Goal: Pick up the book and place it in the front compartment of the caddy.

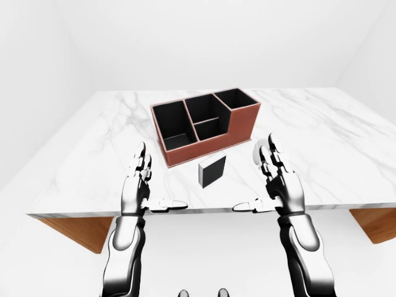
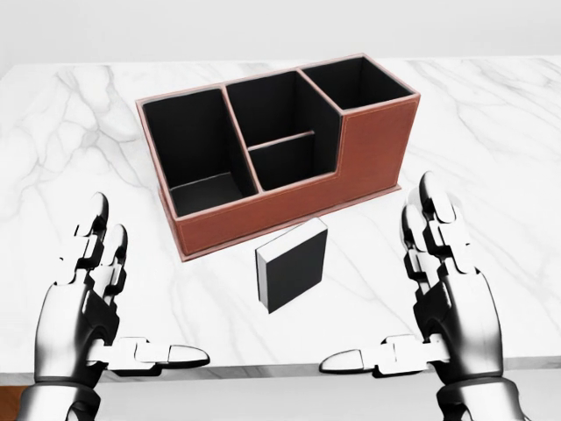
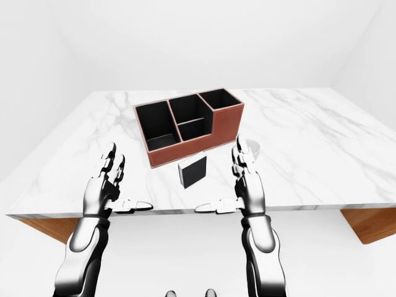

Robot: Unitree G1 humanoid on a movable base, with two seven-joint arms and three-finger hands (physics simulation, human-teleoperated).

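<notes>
A small black book (image 2: 292,266) with white page edges stands upright on the marble table, just below the caddy in the head view. The brown caddy (image 2: 368,149) has black-lined compartments: a long one at left, two in the middle, and a taller one at right. My left hand (image 2: 149,285) is open at the table's near edge, left of the book and apart from it. My right hand (image 2: 379,272) is open to the right of the book, palm turned towards it, not touching it.
The white marble table (image 2: 500,114) extends widely around the caddy. A small white object (image 3: 253,147) sits behind my right hand. Wooden supports (image 1: 80,229) show under the table's corners. The walls are plain white.
</notes>
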